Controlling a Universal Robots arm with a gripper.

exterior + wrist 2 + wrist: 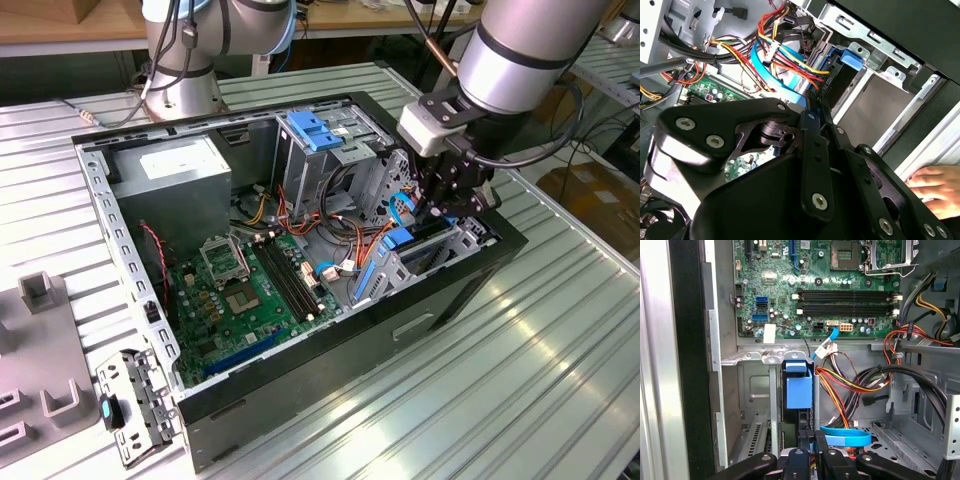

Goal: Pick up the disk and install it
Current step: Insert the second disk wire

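Gripper (813, 460) sits low inside the case (440, 300), right at the drive bay (755, 405); I cannot tell if it is clamped on something or loose. Disk (799, 390) stands on edge in the bay, blue rail facing me, just ahead of the tool. I judge pickup done and the install step in hand, disk partly seated. Any more travel calls for a straight push along the bay, no twist. Room is tight: bay wall just beside the disk on one side, cable bundle (850, 385) and blue flat cable (845, 435) close on the other. Motherboard (790, 290) lies beyond, well apart. A person's hand (935, 187) rests outside the case, near the tool.
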